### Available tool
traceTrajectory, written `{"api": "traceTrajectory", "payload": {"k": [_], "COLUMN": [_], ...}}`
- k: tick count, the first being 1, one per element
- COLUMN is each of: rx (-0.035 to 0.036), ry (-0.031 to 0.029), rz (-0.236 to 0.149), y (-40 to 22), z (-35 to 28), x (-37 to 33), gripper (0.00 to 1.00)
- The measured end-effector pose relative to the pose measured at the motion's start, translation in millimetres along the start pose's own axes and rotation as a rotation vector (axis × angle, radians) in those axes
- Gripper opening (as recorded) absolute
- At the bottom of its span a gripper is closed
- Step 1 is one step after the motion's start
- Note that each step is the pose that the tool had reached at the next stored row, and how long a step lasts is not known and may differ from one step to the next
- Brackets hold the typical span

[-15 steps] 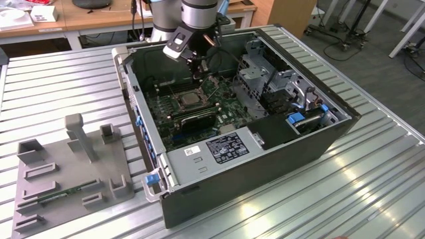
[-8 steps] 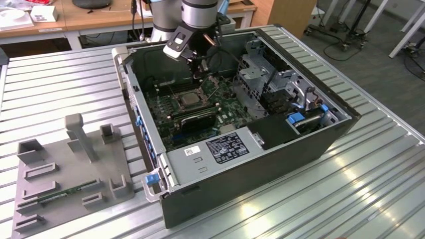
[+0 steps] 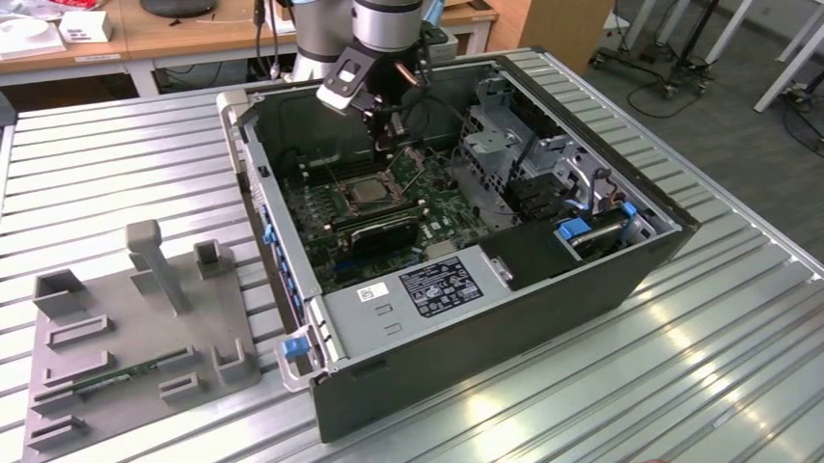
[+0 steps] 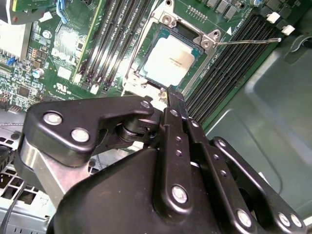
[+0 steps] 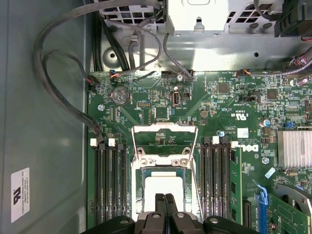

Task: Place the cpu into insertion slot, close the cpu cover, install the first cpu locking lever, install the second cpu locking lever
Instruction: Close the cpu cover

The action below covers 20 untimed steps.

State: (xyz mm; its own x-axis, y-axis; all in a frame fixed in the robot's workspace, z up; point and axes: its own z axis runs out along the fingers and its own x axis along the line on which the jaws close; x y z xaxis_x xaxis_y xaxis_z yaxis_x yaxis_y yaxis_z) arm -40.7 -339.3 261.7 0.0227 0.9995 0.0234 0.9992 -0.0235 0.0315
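Shut tight, finger against finger with nothing between them, the gripper hangs tip-down inside the computer case. Pinched to one narrow point like that, it looks better suited to pushing a thin part than to carrying one.

Just under and slightly ahead of the fingertips lies the cpu, its pale face up. It sits flat inside the insertion slot, so the placing step looks done.

Beyond the chip, on the side away from the gripper, the cpu cover is swung back on its hinge, with green board showing through its cut-out. It is therefore not yet closed.

A thin wire locking lever juts free off to one side of the socket, unlatched, which lets the cover move.

Black memory slots flank the socket on both sides of the gripper. Farther off come the rest of the motherboard and looped cables.
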Motion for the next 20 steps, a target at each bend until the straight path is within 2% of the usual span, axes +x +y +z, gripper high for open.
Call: {"api": "traceTrajectory", "payload": {"k": [20], "rx": [-0.0001], "ry": [0.0001], "rz": [0.000], "y": [11.3], "z": [0.4], "x": [0.3], "gripper": [0.11]}}
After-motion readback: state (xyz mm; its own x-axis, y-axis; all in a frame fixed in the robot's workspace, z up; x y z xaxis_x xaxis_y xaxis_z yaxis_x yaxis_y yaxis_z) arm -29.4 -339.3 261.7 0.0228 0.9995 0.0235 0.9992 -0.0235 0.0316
